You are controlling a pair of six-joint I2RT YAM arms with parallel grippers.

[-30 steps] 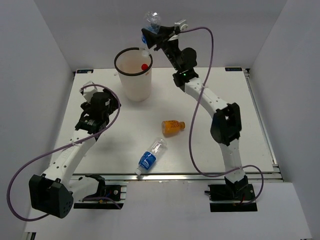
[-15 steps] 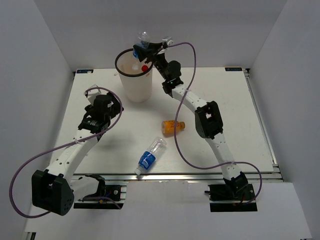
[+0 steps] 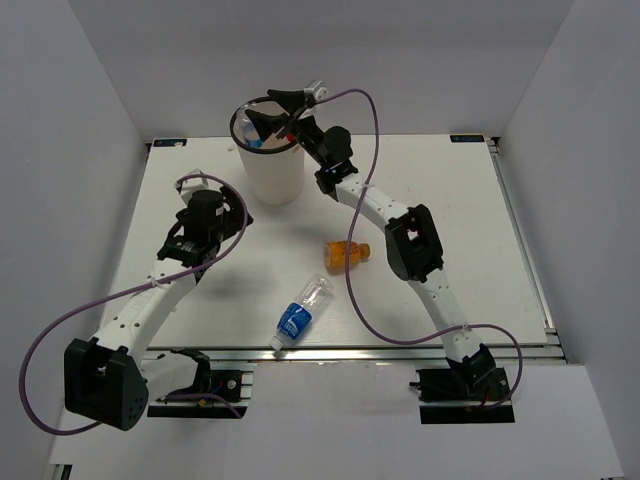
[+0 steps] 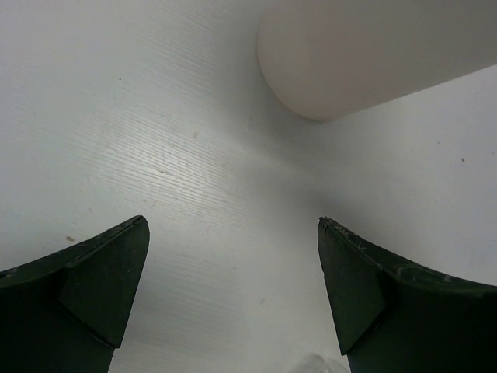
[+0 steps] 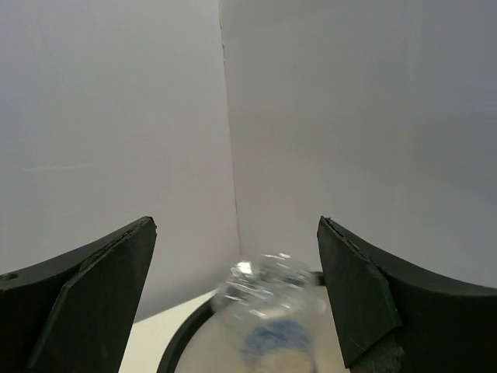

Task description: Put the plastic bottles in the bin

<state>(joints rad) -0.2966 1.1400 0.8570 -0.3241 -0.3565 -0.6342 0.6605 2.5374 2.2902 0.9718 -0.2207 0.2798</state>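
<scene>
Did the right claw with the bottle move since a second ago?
Yes. Against the white bin, the right gripper swung left, from beyond the right rim to above the opening; the blue-label bottle it carried now lies in that opening.

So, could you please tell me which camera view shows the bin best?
The top view: the bin stands nearly whole, its mouth partly hidden by the right gripper. The left wrist view shows only its lower wall; the right wrist view shows only a bit of its black rim.
</scene>
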